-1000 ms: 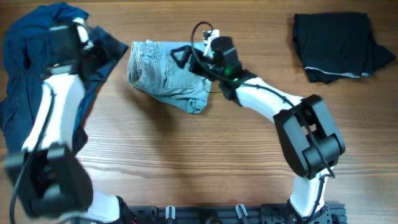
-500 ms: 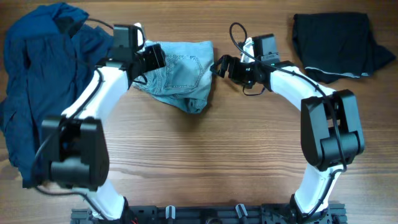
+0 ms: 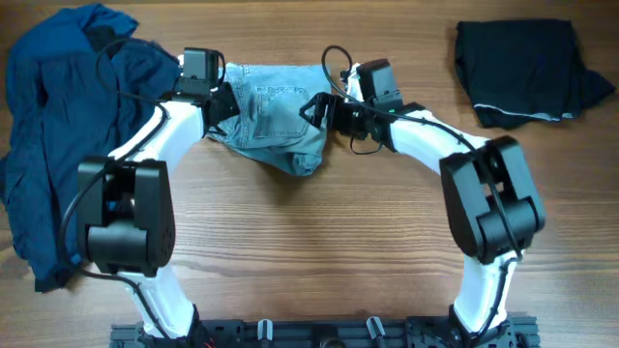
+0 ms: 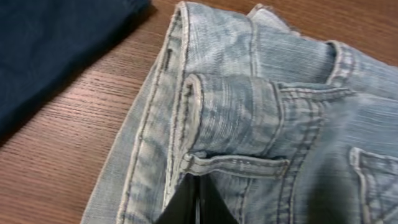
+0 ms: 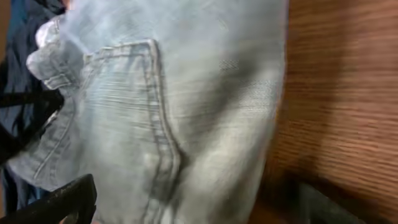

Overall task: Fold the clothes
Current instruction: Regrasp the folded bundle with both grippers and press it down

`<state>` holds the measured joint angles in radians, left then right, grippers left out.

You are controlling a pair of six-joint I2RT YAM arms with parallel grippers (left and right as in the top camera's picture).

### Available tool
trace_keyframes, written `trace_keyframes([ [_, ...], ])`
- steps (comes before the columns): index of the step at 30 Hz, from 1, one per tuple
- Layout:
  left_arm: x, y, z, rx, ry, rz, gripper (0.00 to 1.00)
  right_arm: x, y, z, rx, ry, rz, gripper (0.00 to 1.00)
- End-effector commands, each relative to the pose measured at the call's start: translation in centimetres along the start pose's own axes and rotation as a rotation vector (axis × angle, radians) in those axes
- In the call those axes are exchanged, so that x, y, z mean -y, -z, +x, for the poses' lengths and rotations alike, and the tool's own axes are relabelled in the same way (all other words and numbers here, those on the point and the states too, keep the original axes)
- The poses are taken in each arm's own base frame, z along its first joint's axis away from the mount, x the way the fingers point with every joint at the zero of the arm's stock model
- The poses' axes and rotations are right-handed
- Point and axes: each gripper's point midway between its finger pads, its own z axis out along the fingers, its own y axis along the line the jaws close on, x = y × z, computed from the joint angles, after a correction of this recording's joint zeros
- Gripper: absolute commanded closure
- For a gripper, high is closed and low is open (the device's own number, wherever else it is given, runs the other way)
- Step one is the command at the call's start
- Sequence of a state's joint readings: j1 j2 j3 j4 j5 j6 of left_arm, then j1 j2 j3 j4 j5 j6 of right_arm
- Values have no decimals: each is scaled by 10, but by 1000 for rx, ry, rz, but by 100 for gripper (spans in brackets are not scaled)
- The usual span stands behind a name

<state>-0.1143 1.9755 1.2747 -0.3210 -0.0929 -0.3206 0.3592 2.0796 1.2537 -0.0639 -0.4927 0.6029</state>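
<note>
The light denim shorts [image 3: 276, 116] lie bunched at the back middle of the table. My left gripper [image 3: 224, 101] is at their left edge, shut on the denim by the waistband seam [image 4: 198, 202]. The belt loop and a pocket [image 4: 373, 180] fill the left wrist view. My right gripper [image 3: 314, 106] stands open over the shorts' right edge. Its fingers [image 5: 62, 199] are spread wide with the denim [image 5: 186, 112] between them. The dark navy garment [image 3: 58, 126] is heaped at far left, and the black garment [image 3: 527, 72] lies folded at back right.
Bare wooden tabletop [image 3: 319, 251] stretches across the front half. The navy garment [image 4: 56, 43] lies close to the left of the shorts. Both arms' bases stand at the front edge [image 3: 319, 333].
My left arm swung from the navy garment to the shorts' left edge and shut there. My right gripper backed off right, then came back open to the right edge.
</note>
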Motion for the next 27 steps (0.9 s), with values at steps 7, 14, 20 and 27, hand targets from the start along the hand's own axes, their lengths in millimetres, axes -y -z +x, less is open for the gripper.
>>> trace_keyframes([
  [7,-20,-23,18,-71,21,-40,28,9,14,-8,6,29,24,0],
  [14,13,-9,76,-335,1,148,96,-9,130,-47,112,137,210,0],
  [20,104,32,160,-594,-82,338,89,-21,177,-55,160,110,146,0],
  [27,152,40,144,-486,-129,385,14,-13,177,-41,105,79,171,1],
])
